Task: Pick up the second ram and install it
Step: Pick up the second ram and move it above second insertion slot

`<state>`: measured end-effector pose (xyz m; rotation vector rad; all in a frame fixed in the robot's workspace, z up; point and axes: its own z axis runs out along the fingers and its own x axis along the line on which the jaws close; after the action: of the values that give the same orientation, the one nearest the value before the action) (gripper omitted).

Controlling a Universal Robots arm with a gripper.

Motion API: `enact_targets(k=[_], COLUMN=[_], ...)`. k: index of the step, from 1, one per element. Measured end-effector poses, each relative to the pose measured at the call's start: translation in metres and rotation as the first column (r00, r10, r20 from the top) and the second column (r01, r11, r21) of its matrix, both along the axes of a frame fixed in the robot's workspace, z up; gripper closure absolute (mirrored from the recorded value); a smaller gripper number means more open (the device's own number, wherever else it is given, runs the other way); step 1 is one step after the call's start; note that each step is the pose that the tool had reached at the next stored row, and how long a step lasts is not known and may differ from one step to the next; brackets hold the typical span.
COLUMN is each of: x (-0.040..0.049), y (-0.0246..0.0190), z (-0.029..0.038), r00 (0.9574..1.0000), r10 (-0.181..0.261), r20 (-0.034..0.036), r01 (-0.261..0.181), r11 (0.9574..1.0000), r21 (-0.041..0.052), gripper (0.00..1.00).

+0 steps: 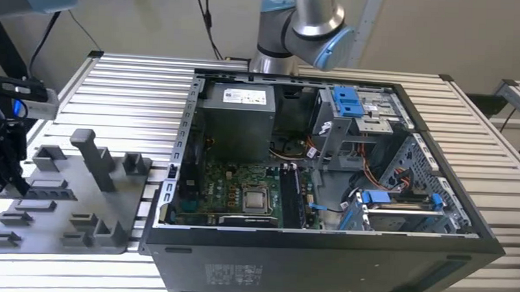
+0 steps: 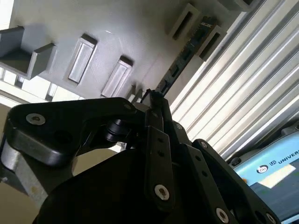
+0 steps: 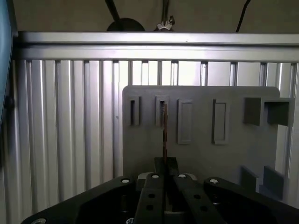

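The second ram (image 3: 164, 133) shows edge-on as a thin dark strip in the first wrist view, running from my fingertips to a narrow slot (image 3: 161, 108) of the grey tray (image 3: 233, 154). In the second wrist view the second ram (image 2: 187, 53) appears as a long dark stick lying against the tray (image 2: 93, 23). My gripper (image 3: 165, 163) (image 2: 154, 99) is shut on the near end of the stick. Whether the stick sits in the slot or is raised off it, I cannot tell. In the exterior view my gripper (image 1: 12, 179) hangs over the tray (image 1: 58, 223) at the exterior view's left.
An open computer case (image 1: 325, 265) lies to the exterior view's right of the tray, with a motherboard (image 1: 232, 190), a silver CPU (image 1: 256, 199) and one dark stick (image 1: 289, 196) upright in its slots. Slatted aluminium table (image 1: 132, 96) carries everything. One tall grey post stands on the tray.
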<state>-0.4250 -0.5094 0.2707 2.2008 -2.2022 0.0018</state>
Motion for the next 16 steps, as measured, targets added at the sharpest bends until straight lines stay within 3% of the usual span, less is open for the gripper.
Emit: enact_targets(k=[16], x=[0.0], y=[0.0], z=[0.0286], r00=[1.0], r10=[0.0], r20=[-0.0001], r01=[0.0], r11=[1.0], r21=[0.0], gripper=[0.86])
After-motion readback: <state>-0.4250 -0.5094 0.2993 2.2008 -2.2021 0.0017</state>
